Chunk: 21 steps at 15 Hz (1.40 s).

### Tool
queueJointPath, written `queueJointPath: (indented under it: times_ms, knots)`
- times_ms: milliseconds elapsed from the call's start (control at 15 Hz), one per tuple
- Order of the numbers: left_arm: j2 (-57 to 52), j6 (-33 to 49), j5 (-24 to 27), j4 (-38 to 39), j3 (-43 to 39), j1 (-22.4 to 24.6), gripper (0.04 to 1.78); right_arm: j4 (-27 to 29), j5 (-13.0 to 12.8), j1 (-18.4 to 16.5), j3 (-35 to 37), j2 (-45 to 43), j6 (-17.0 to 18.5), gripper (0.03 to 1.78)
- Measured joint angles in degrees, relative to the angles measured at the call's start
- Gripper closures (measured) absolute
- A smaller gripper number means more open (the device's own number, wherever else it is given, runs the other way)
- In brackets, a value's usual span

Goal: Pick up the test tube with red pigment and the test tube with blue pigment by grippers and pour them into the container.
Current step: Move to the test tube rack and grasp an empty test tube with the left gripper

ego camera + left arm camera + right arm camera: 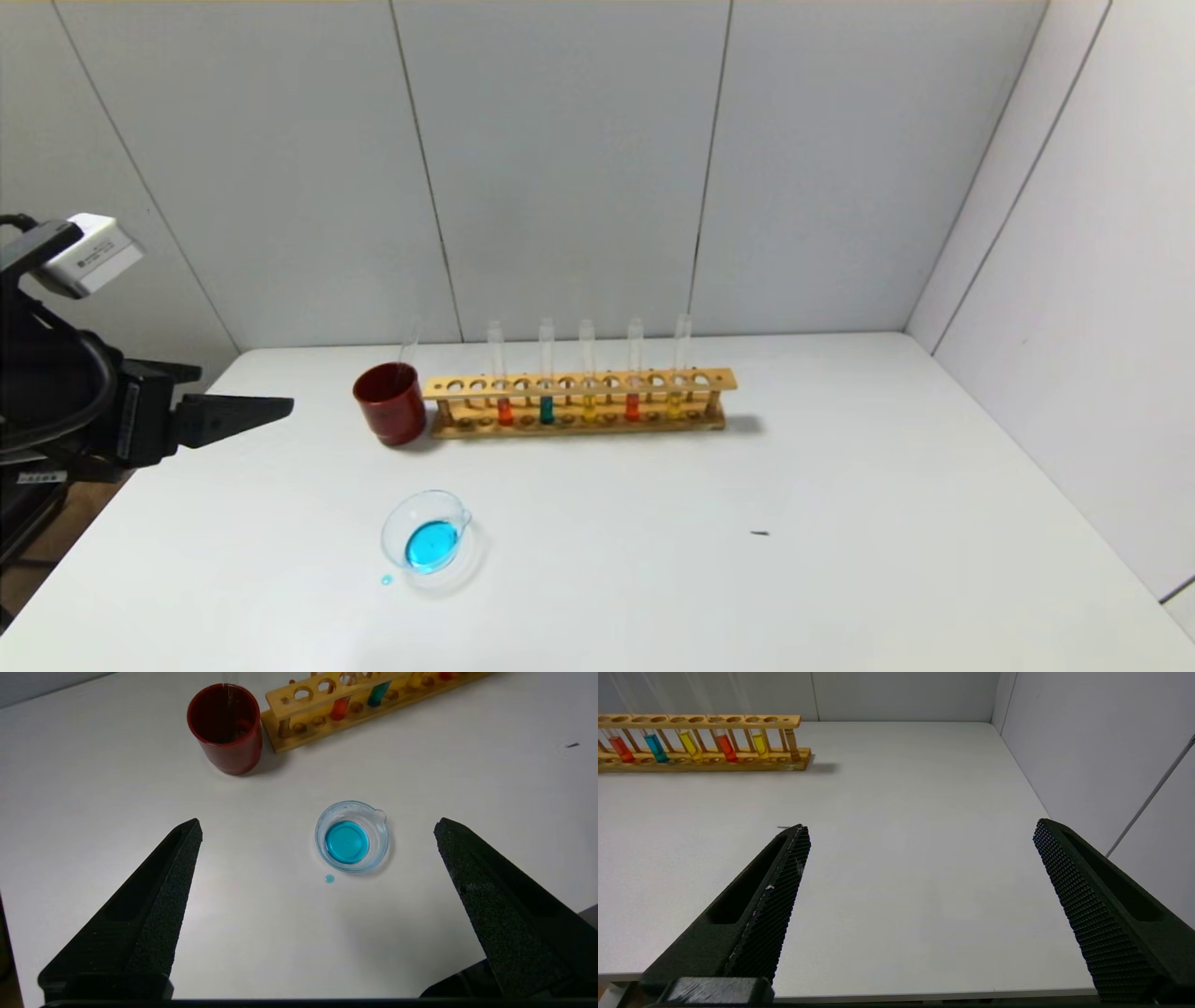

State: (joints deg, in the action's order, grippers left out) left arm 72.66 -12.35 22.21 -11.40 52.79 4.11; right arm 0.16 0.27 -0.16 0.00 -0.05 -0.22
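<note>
Left gripper (317, 830) open, empty, left of container (380, 847); right gripper (920, 830) open.

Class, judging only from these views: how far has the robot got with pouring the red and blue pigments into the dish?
Done: the container already holds blue liquid, with a drop spilled beside it, and an empty tube stands in the red cup. In hand: nothing; the left gripper and right gripper are open and empty. Left: red pigment; the red tube sits in the rack.
</note>
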Motion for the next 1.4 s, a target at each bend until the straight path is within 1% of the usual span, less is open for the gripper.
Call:
queueJointPath:
  times_ms: [467, 733, 1000, 1067, 1333, 1400]
  knots:
    - [-5.38, -0.35, -0.33, 0.29, -1.50, -0.01, 0.07, 0.02, -0.02, 0.00, 0.00, 0.00, -0.02, 0.06]
    - [-3.86, -0.44, -0.39, 0.44, -2.65, 0.11, 0.07, 0.02, -0.02, -0.02, 0.00, 0.00, -0.02, 0.06]
    - [-1.60, -1.45, -0.68, 3.06, -3.47, -0.65, 0.07, 0.02, 0.00, -0.02, 0.00, 0.00, -0.02, 0.06]
    - [-1.24, -1.48, -1.52, 3.96, -3.51, -0.72, 0.07, 0.02, -0.02, -0.02, 0.00, 0.00, -0.02, 0.06]
    - [-0.88, -0.85, -11.45, 5.50, -4.77, -1.37, 0.07, 0.02, -0.02, -0.02, 0.00, 0.00, -0.02, 0.06]
    - [-0.85, -0.66, -12.46, 5.53, -5.13, -1.44, 0.07, 0.00, -0.02, -0.02, 0.00, 0.00, -0.02, 0.06]
